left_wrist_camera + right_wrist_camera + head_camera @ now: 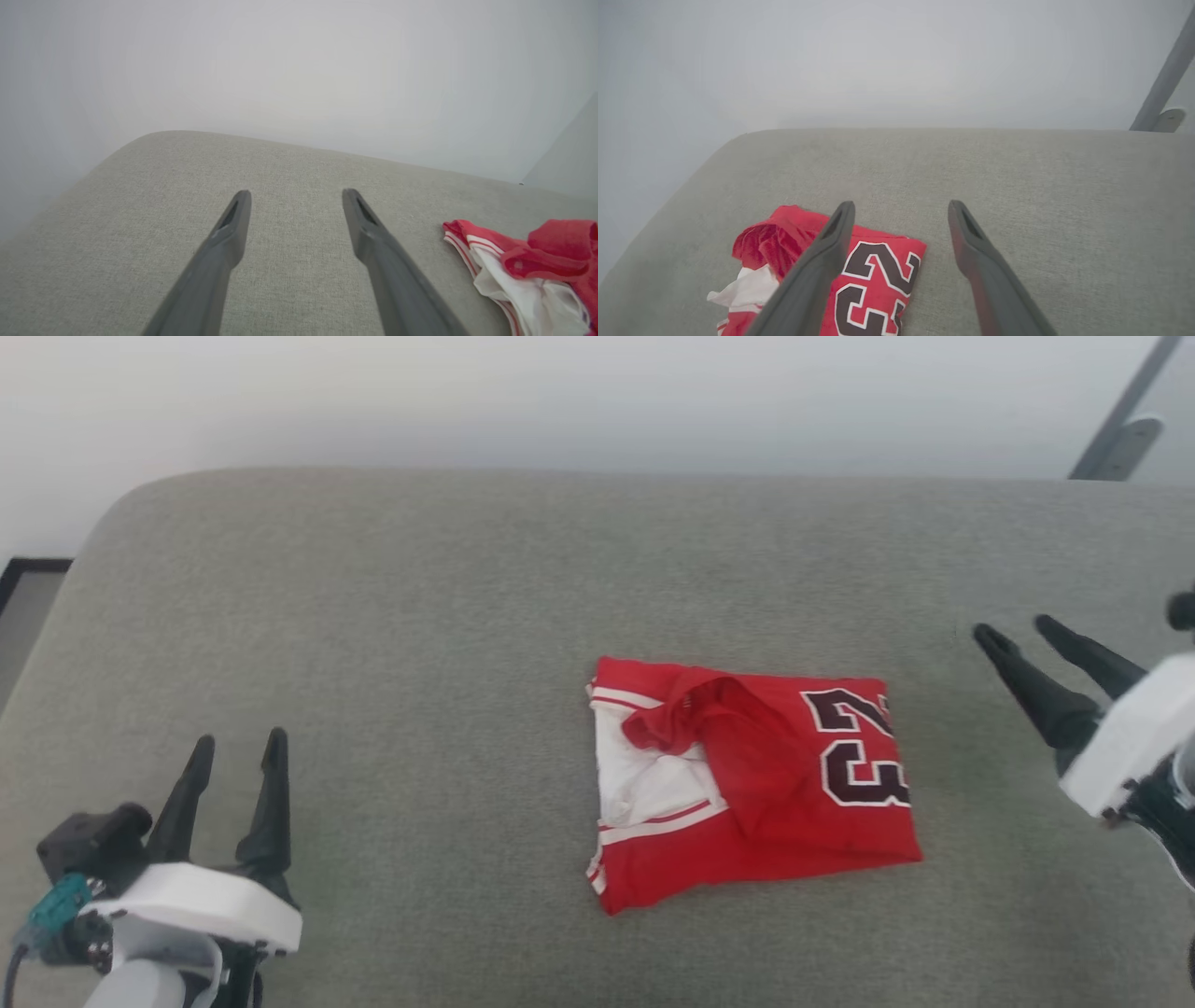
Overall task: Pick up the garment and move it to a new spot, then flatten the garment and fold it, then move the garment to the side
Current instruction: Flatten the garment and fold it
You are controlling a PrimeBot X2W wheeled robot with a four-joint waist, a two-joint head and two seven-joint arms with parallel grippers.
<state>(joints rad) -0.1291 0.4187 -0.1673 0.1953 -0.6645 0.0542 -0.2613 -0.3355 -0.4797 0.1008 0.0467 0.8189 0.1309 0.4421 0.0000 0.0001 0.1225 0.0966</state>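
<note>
In the head view, the garment [803,784] lies folded into a rough rectangle just right of centre on the grey upholstered cushion [420,616], the "23" toward the frame's right. A loose red flap sits bunched over the white panel at its left. The left hand [240,739] is at lower left with its fingers spread and nothing between them. The right hand [1014,627] is at the right edge, equally spread and empty. Both hands are well apart from the cloth.

In the left wrist view, the left hand [296,193] hangs open over bare cushion. The garment [537,261] shows at lower right, its striped trim and white layer slack and rumpled.

In the right wrist view, the right hand [901,205] is open, and the garment [882,261] lies lower left, partly behind one finger.

We judge it light, limp and thin. It may be a little slick, though the weave is too blurred to tell. A top-layer pinch would likely peel the fold open, so we would grip through all layers at the corners of one folded edge and leave the loose flap alone.
</note>
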